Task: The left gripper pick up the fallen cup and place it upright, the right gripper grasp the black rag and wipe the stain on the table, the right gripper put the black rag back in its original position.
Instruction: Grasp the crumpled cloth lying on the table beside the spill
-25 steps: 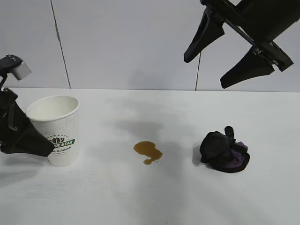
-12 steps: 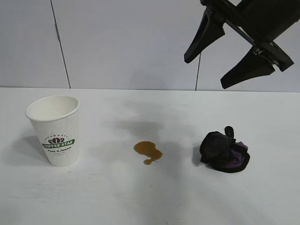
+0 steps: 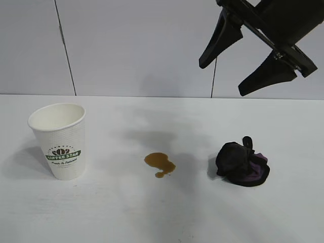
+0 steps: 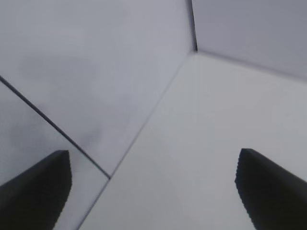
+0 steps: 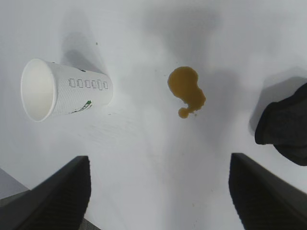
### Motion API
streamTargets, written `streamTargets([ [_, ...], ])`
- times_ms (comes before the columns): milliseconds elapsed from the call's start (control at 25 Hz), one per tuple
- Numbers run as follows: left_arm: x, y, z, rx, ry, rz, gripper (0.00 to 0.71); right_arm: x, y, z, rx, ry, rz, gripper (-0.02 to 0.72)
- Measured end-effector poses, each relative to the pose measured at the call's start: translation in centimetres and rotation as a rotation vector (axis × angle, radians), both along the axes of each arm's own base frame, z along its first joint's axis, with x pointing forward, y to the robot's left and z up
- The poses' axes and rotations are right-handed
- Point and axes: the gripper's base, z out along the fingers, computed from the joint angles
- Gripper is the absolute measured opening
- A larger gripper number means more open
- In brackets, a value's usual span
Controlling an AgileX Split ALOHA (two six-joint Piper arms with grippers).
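The white cup (image 3: 59, 140) with its green banner stands upright at the left of the white table (image 3: 126, 212); the right wrist view shows the cup (image 5: 62, 91) too. An amber stain (image 3: 159, 163) (image 5: 187, 91) lies mid-table. To its right sits the bunched black rag (image 3: 241, 163) (image 5: 285, 127) with purple edging. My right gripper (image 3: 223, 78) hangs open high above the rag and the stain, nothing between its fingers. My left gripper (image 4: 153, 165) is out of the exterior view; its own wrist view shows it open and empty over bare table and wall.
A grey panelled wall (image 3: 142, 45) rises behind the table's far edge. Bare tabletop lies between cup, stain and rag, and along the front.
My left gripper, beside the cup one second ago, has drawn off to the left out of the exterior view. The cup stays upright. The right gripper has not moved.
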Motion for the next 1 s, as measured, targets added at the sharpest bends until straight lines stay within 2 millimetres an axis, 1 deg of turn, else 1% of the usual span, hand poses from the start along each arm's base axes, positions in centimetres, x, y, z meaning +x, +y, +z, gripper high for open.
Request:
streamTargets([
  [80,-3.4,-1.4,-0.3,-0.018,-0.073,-0.027,0.664,0.0,0.0,0.0,0.000,0.000,0.000,0.545],
  [160,-6.1,-2.6,-0.9,-0.050,-0.123,-0.069,0.664,0.0,0.0,0.0,0.000,-0.001,-0.001,0.545],
  [240,-8.5,-3.8,-1.9,-0.069,-0.137,-0.115,0.664,0.0,0.0,0.0,0.000,-0.002,-0.001,0.545],
  [360,-10.6,-5.3,-3.4,-0.071,-0.092,-0.191,0.664,0.0,0.0,0.0,-0.003,-0.002,0.000,0.545],
  [440,-11.3,-6.1,-4.4,-0.073,-0.034,-0.251,0.664,0.0,0.0,0.0,-0.006,-0.003,0.001,0.545],
  [520,-11.5,-6.7,-5.3,-0.061,0.041,-0.304,0.664,0.0,-0.1,0.0,-0.009,-0.003,0.002,0.545],
  [600,-11.3,-7.1,-6.6,-0.072,0.120,-0.351,0.664,0.0,-0.1,0.0,-0.012,-0.004,0.003,0.545],
  [760,-9.6,-6.6,-9.8,-0.122,0.254,-0.382,0.664,0.0,-0.1,-0.1,-0.019,-0.005,0.006,0.545],
  [880,-7.7,-5.6,-13.4,-0.163,0.375,-0.388,0.664,0.0,-0.2,-0.1,-0.028,-0.006,0.009,0.545],
  [1000,-6.3,-4.5,-16.9,-0.176,0.496,-0.375,0.664,0.0,-0.2,-0.1,-0.033,-0.004,0.013,0.545],
])
